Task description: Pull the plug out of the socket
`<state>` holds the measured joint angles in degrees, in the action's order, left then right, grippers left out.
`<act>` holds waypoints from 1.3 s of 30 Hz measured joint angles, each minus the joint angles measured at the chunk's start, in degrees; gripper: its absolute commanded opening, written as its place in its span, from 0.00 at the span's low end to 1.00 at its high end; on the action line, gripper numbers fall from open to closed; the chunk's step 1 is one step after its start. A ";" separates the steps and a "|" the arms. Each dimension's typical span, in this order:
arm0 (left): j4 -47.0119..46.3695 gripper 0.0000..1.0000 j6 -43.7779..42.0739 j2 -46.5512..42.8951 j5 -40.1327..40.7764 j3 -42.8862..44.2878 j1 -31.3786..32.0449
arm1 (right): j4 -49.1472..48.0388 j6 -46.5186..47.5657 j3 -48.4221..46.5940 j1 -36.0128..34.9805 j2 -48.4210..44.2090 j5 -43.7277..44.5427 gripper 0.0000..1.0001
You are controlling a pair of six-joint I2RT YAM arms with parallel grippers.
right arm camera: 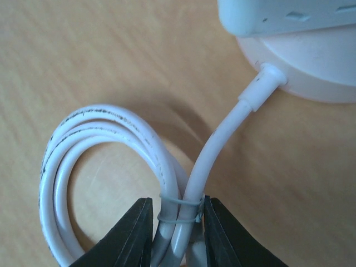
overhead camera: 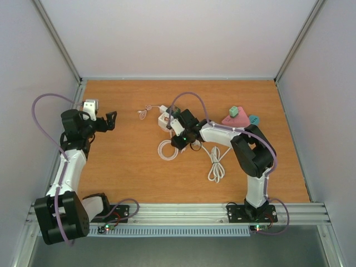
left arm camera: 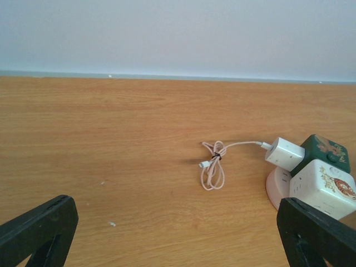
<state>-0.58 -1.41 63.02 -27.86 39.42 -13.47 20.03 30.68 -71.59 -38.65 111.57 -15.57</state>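
Both jaws of the right gripper (right arm camera: 177, 222) pinch a smooth, round white cord (right arm camera: 83, 133), coiled and bound with a thin tie. Mid-table sits the glossy cube socket (left arm camera: 322, 186), white and green with ornate red-gold motifs, the boxy white plug (left arm camera: 283, 154) seated in its green face. Well apart, the left gripper (overhead camera: 110, 120) hangs wide open.

Enclosure: wood-grain desk (overhead camera: 128, 167), orange-brown, matte, evenly lit, soft shadows only. The back wall (overhead camera: 178, 33) is a plain pale panel, white-grey; left wall (overhead camera: 22, 83) and right wall (overhead camera: 334, 83) look the same (a slight lilac cast in the top view). Thin metal posts (overhead camera: 58, 39) run along the rear corners. A ribbed aluminium rail (overhead camera: 183, 210) spans the desk's near edge. In the left wrist view a grey strip (left arm camera: 167, 75) marks where desk meets wall.
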 measured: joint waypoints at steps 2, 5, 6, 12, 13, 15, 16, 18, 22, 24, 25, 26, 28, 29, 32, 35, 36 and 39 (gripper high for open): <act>0.13 1.00 -0.63 0.02 -1.29 0.00 0.00 | -0.37 -0.52 2.12 -0.63 -1.46 -0.35 0.26; 0.44 1.00 -1.64 0.02 -2.91 0.00 0.11 | -0.96 -1.46 5.35 -1.81 -3.61 -1.07 0.27; 0.63 1.00 -1.99 0.02 -3.19 0.00 0.22 | -0.98 -1.70 6.16 -2.14 -4.22 -1.27 0.27; 3.69 1.00 -5.29 -0.17 -4.81 -0.02 1.84 | -0.79 -3.56 10.16 -4.15 -7.43 -3.98 0.28; 4.17 1.00 -5.81 -0.37 -5.01 -0.04 2.10 | -0.68 -3.87 10.54 -4.61 -7.74 -4.44 0.29; 5.22 1.00 -7.34 -1.07 -5.51 -0.20 2.95 | -0.66 -4.59 11.15 -5.79 -8.22 -5.31 0.32; 5.86 1.00 -8.28 -1.49 -5.81 -0.22 3.52 | -0.66 -5.03 11.43 -6.58 -8.37 -5.79 0.33; 7.28 1.00 -10.19 -2.25 -6.56 -0.22 4.92 | -0.85 -5.77 12.04 -8.57 -8.63 -6.80 0.36; 9.42 1.00 -13.20 -2.69 -7.96 -0.22 6.91 | -0.87 -7.15 12.63 -12.37 -9.01 -9.27 0.40; 10.32 1.00 -14.38 -2.69 -8.68 -0.22 7.61 | -1.03 -7.58 12.61 -13.16 -9.01 -10.84 0.42; 10.75 1.00 -14.93 -2.69 -9.16 -0.24 7.89 | -1.07 -7.76 12.61 -13.44 -9.01 -11.72 0.43; 11.13 1.00 -15.56 -2.69 -9.68 -0.24 8.13 | -1.14 -7.89 12.61 -13.55 -9.05 -12.48 0.46; 11.72 1.00 -16.63 -2.69 -10.91 -0.24 8.41 | -1.22 -8.07 12.61 -13.55 -9.46 -13.64 0.54; 12.00 1.00 -17.25 -2.67 -11.63 -0.24 8.48 | -1.20 -7.93 12.61 -13.55 -9.92 -14.10 0.58; 12.72 1.00 -19.12 -2.23 -13.81 -0.24 8.87 | -1.20 -7.30 12.61 -13.27 -12.66 -15.28 0.67; 13.33 1.00 -20.59 -0.79 -15.13 -0.24 9.46 | -1.14 -6.19 12.61 -12.39 -16.46 -17.22 0.72; 13.51 1.00 -21.00 -0.24 -15.32 -0.24 9.77 | -1.07 -5.84 12.61 -11.87 -17.59 -17.97 0.73; 13.90 1.00 -21.70 1.18 -15.50 -0.24 10.91 | -0.68 -4.50 12.61 -8.83 -20.37 -20.00 0.78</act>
<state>13.32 -23.11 64.20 -43.35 39.18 -2.57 19.35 26.17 -58.98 -47.48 91.20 -35.57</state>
